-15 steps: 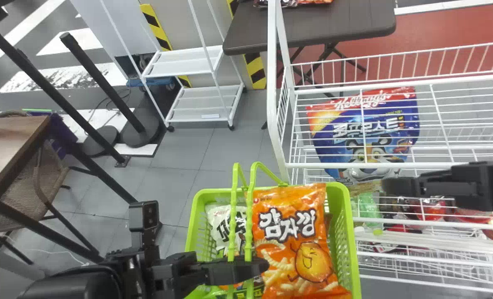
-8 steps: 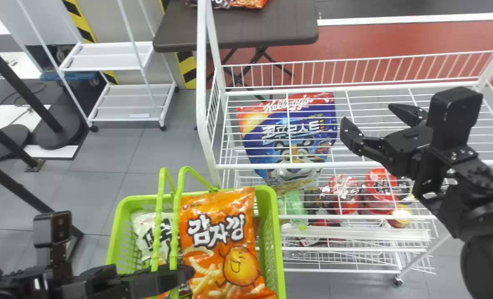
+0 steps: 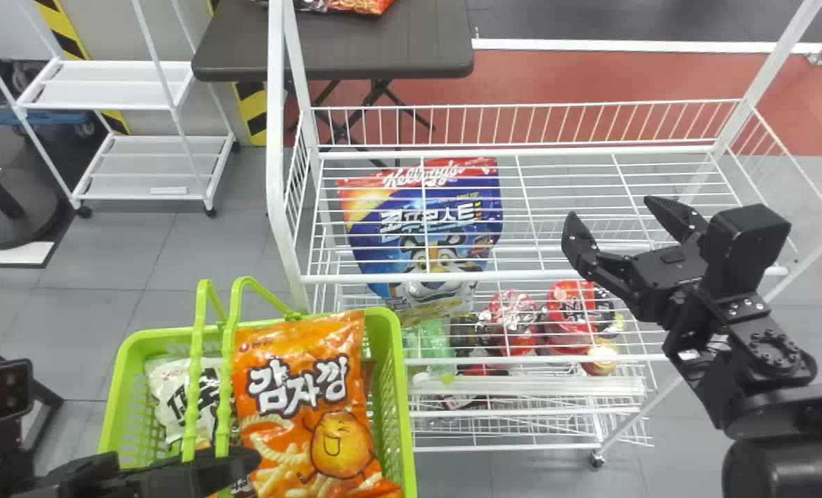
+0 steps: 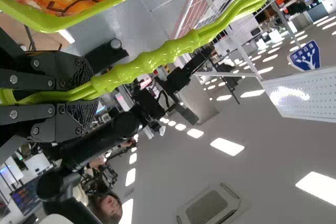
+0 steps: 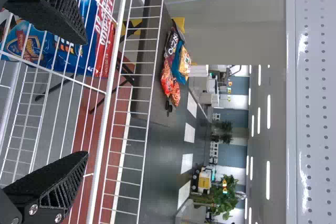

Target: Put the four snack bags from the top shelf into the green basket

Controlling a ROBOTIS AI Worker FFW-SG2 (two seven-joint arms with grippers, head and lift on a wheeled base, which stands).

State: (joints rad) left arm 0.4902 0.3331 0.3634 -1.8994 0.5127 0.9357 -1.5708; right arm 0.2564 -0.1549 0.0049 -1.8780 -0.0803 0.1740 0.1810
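Now | wire rack (image 3: 452, 278) right of green basket (image 3: 400, 391), tiled floor (image 3: 224, 249) behind | orange snack bag (image 3: 307, 408) inside, glossy | left gripper (image 3: 234, 465) clamping basket handles (image 3: 225, 387); right gripper (image 3: 610, 209) spread open

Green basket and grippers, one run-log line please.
green basket: orange snack bag, white bag inside | left gripper: shut on basket handles | right gripper: open, at wire rack

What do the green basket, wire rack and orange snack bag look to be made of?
Green basket: moulded plastic, semi-gloss; slotted one-colour walls.
Wire rack: probably metal, white-coated; thin straight rods on posts.
Orange snack bag: glossy printed film; creases, highlights. Foil lining unclear.
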